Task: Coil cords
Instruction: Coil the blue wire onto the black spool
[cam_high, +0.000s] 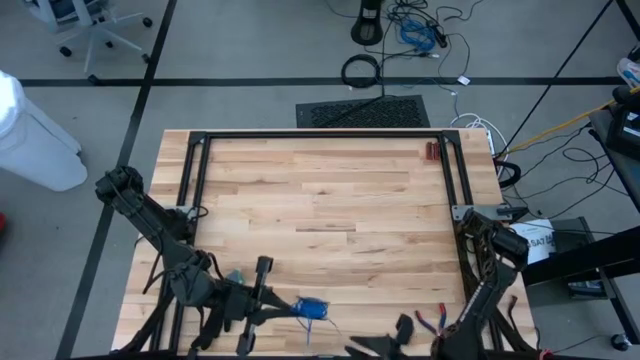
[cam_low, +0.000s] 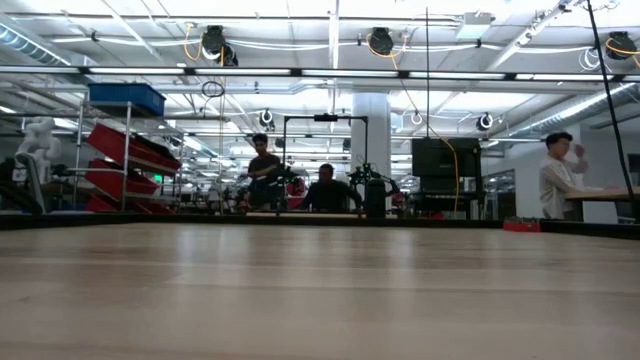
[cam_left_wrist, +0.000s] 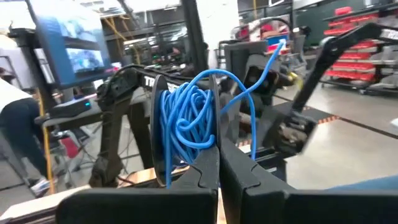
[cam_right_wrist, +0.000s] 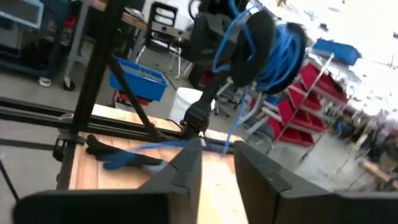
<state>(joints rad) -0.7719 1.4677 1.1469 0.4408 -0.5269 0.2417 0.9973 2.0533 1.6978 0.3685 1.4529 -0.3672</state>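
Observation:
The cord is a bright blue bundle of loops (cam_high: 312, 308) near the table's near edge. My left gripper (cam_high: 296, 308) is shut on the rim of its spool and points toward the table's right. In the left wrist view the loops (cam_left_wrist: 186, 121) bunch just past my fingers, beside a dark disc (cam_left_wrist: 153, 124) seen edge-on. The right wrist view shows the bundle (cam_right_wrist: 283, 53) held high. One strand (cam_right_wrist: 231, 121) hangs from it in the air, well above the table. My right gripper (cam_right_wrist: 217, 165) is slightly open and raised at the near right, with the strand just beyond its tips. The low view shows neither gripper nor the cord. My left gripper pinches the rim of the cord's dark spool between its two fingers. The fingers lie about level and come from the table's left. The bundle is lifted clear of the table, and one slack strand (cam_right_wrist: 231, 121) hangs in the air.
Red-handled pliers (cam_high: 432, 320) lie by my right arm at the near right. A small red thing (cam_high: 432, 150) sits at the far right. A dark frame (cam_high: 195, 170) borders the table. A dark object (cam_right_wrist: 121, 157) lies on the wood beyond my right gripper. People sit beyond the far edge (cam_low: 325, 190).

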